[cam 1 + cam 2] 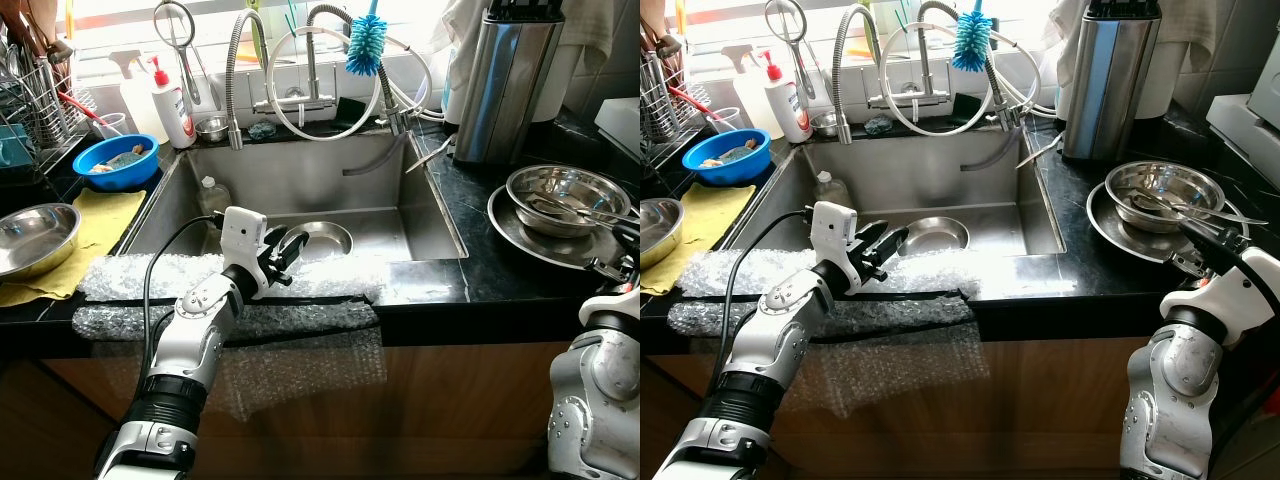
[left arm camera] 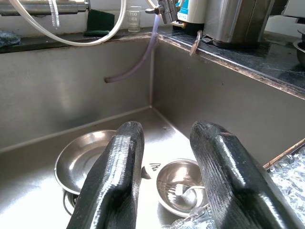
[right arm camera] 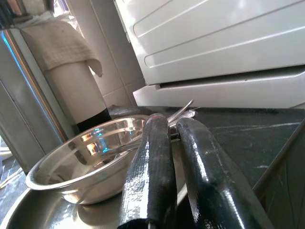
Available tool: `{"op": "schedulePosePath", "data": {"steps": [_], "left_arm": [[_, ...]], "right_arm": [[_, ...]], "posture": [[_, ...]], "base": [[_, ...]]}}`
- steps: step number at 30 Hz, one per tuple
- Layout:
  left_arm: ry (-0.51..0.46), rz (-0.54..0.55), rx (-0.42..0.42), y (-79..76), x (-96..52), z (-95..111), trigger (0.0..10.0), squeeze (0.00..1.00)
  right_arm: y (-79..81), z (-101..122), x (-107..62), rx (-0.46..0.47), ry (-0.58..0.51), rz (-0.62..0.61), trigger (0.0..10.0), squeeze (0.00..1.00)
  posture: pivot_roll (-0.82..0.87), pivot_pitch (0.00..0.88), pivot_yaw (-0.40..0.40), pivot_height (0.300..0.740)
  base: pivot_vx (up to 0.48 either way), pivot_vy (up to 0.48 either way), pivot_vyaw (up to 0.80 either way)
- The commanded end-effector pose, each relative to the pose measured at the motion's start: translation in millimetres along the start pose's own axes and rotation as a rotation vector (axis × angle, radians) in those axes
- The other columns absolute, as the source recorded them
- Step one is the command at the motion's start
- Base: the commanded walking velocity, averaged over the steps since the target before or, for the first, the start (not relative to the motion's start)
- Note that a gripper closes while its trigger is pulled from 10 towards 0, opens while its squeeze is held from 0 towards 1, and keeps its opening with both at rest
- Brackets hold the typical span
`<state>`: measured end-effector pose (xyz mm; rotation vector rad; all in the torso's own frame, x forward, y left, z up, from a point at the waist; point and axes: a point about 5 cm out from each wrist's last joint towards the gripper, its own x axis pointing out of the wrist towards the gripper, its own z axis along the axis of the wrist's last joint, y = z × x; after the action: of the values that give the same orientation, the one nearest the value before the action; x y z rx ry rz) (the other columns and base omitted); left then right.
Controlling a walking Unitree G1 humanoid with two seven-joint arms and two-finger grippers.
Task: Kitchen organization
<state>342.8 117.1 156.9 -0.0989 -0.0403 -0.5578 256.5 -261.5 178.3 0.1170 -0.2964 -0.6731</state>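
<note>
Left gripper reaches forward over the sink's front edge, its silver arm bent at the elbow and angled up from the lower left, the fingers spread with nothing between them; a strip of bubble wrap lies along the counter edge beneath the forearm; a steel plate sits on the sink floor just beyond the fingertips; on the right counter a steel bowl rests on a wide steel tray. Right eye view: the right gripper lies at the tray's near rim. Left wrist view: between the parted fingers, a small steel bowl lies beside the plate. Right wrist view: the two fingers are pressed close together, holding nothing, tips at the bowl's side.
</note>
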Motion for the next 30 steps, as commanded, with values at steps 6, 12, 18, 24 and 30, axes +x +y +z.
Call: {"op": "schedulePosePath", "data": {"steps": [6, 12, 18, 24, 30], "left_arm": [[0.005, 0.014, 0.019, 2.7, -1.2, -1, 10.0, 0.00], [0.002, 0.020, 0.020, 3.5, -0.8, -1, 10.0, 0.00], [-0.002, 0.031, 0.022, 4.6, -0.6, 0, 10.0, 0.00], [-0.006, 0.038, 0.023, 5.8, -0.7, 0, 10.0, 0.00], [-0.008, 0.041, 0.020, 5.8, -1.0, 0, 10.0, 0.00]], "right_arm": [[2.0, 2, 2.8, 0.017, -0.007, 0.002, 0.0, 0.00], [13.9, 10, 4.3, 0.045, -0.038, 0.075, 0.8, 0.00], [38.5, 24, 4.3, 0.096, -0.079, 0.220, 10.0, 0.00], [57.2, 39, 0.7, 0.140, -0.110, 0.328, 10.0, 0.00], [72.1, 60, -1.8, 0.175, -0.162, 0.408, 10.0, 0.00]], "posture": [[-0.20, 0.000, 0.063, 0.740], [-0.20, 0.000, 0.060, 0.740], [-0.20, 0.000, 0.056, 0.740], [-0.20, 0.000, 0.052, 0.740], [-0.20, 0.000, 0.049, 0.740]], "base": [[0.000, 0.000, 0.00], [0.000, 0.000, 0.00], [0.000, 0.000, 0.00], [0.000, 0.000, 0.00], [0.000, 0.000, 0.00]]}}
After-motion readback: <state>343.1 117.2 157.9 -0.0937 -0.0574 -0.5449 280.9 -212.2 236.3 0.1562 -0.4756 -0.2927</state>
